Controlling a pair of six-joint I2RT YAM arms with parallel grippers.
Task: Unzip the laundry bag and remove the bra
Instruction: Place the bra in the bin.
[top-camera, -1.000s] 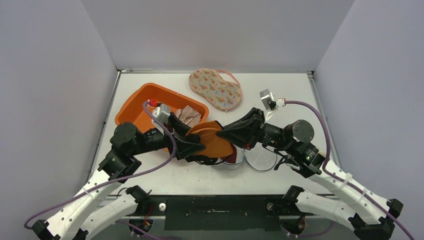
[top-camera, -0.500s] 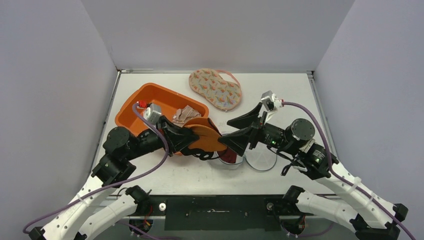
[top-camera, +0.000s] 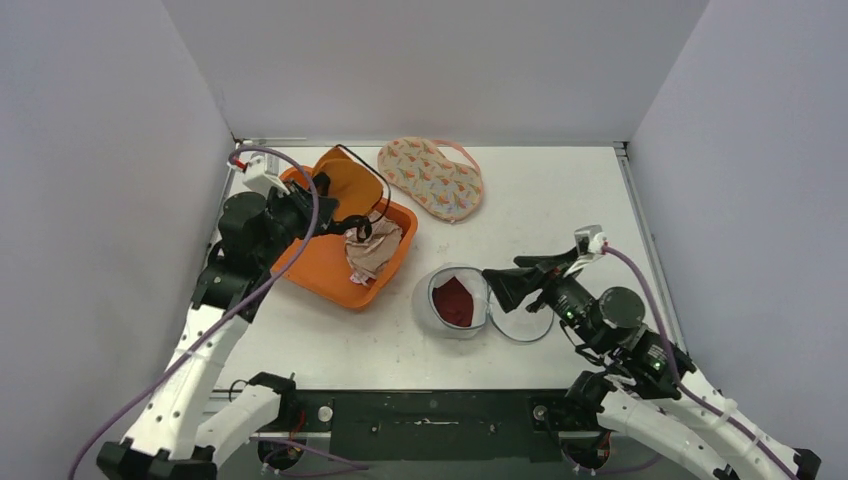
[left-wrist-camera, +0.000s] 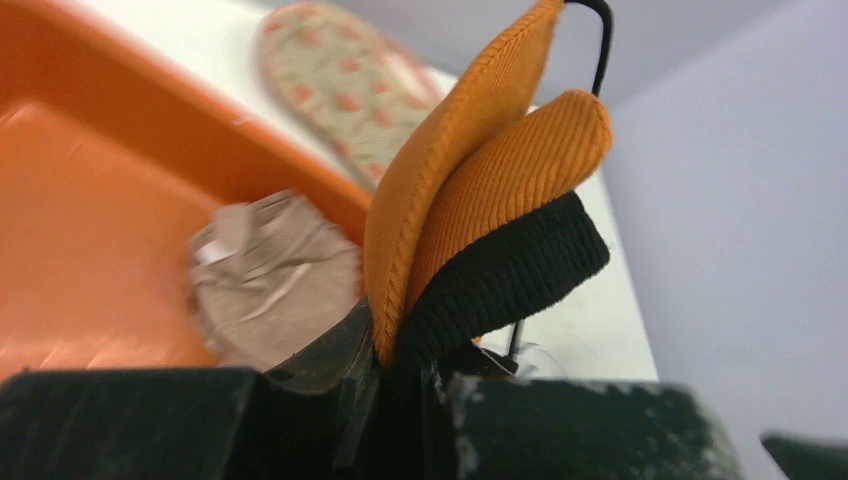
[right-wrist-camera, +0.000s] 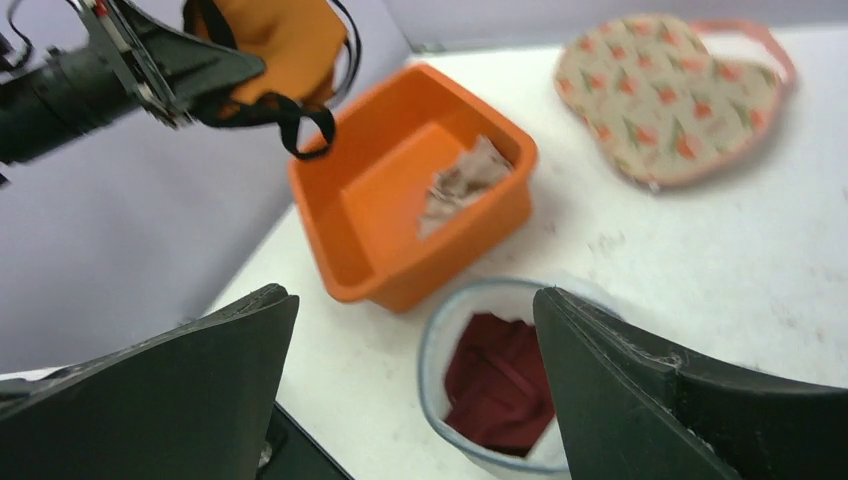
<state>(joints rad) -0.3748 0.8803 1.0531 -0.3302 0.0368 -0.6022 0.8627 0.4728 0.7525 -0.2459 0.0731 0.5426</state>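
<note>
Left gripper (top-camera: 338, 222) clenched on the orange bra (top-camera: 352, 183), pinching cups and black band together, black strap loops hanging; the bra is up in the air over the far-left part of the orange tub (top-camera: 325, 283). Beige crumpled cloth (top-camera: 372, 250) lies in the tub. Right gripper (top-camera: 496, 285) released, jaws wide, just right of the round mesh laundry bag (top-camera: 426, 297), which lies open on the table (top-camera: 560, 200) with a dark red garment (top-camera: 456, 300) inside. Floral padded piece (top-camera: 432, 178) near the far edge
</note>
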